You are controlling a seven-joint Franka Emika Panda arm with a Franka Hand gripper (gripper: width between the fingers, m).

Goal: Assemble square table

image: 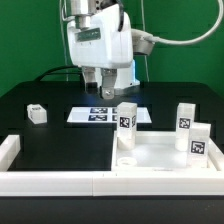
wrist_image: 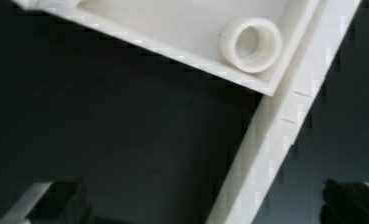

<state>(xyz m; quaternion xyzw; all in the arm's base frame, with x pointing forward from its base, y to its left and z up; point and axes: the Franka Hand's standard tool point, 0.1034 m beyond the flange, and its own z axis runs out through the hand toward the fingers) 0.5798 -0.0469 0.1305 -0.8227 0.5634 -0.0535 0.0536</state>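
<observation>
while the black table (image: 50, 135) fills most of the exterior view, the white robot arm (image: 100, 40) comes down from the upper middle of the picture and is the next biggest thing in sight

long low white border walls (image: 60, 180) run along the table's near edge and turn up the exterior view's left side

inside that border, toward the exterior view's right, lies the square table top (image: 160, 155), white with a raised rim; it rests flat on the black surface, close against the near wall

the marker board (image: 90, 115) lies flat behind the top, almost under the arm

three white legs stand upright at corners of the top, each with a black-and-white tag: one leg (image: 126, 118) at the far corner nearest the marker board, a second leg (image: 186, 117) at the other far corner, and a third leg (image: 198, 142) at the near corner on the exterior view's right; how deep they sit in their sockets cannot be told

the gripper (image: 100, 92) hangs above the bare black table, apart from the top and the legs; in the wrist view its dark fingertips (wrist_image: 48, 200) show blurred at opposite edges, so the claw stands wide and grips nothing

a small white tagged piece (image: 37, 113) lies alone on the table, well off to the exterior view's left

smallest, the wrist view shows one round socket (wrist_image: 252, 45) just inside the top's rim (wrist_image: 279, 110)
</observation>
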